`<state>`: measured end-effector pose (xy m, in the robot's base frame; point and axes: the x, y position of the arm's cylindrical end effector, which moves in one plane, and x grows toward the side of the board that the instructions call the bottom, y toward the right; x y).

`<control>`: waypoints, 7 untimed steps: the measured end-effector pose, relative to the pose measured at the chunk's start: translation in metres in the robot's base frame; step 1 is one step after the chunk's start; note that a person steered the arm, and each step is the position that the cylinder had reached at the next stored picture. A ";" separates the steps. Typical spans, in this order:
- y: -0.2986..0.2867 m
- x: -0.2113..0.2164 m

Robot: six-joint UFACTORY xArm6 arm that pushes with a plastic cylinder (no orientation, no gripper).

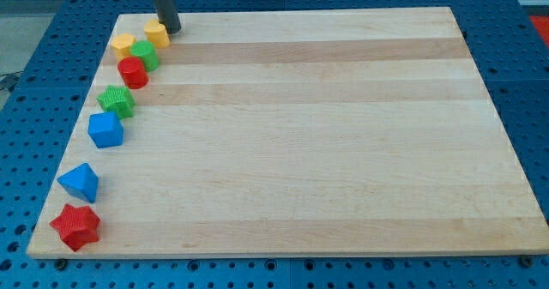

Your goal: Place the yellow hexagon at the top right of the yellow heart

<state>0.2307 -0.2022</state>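
Note:
Two yellow blocks sit at the board's top left corner. One yellow block [156, 33], which looks like the heart, lies right beside my tip [169, 30], on the tip's left and touching or nearly touching it. The other yellow block [123, 43], which looks like the hexagon, lies a little lower and further left, against a green block [144, 55]. The rod comes down from the view's top edge. The two yellow shapes are small and hard to tell apart with certainty.
More blocks run down the left edge of the wooden board [343, 135]: a red round block [133, 72], a second green block [116, 100], a blue cube-like block [105, 129], a blue triangle [80, 182] and a red star [75, 226].

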 end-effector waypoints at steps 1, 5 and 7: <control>-0.008 -0.005; -0.097 -0.039; -0.103 -0.001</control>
<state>0.2295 -0.3049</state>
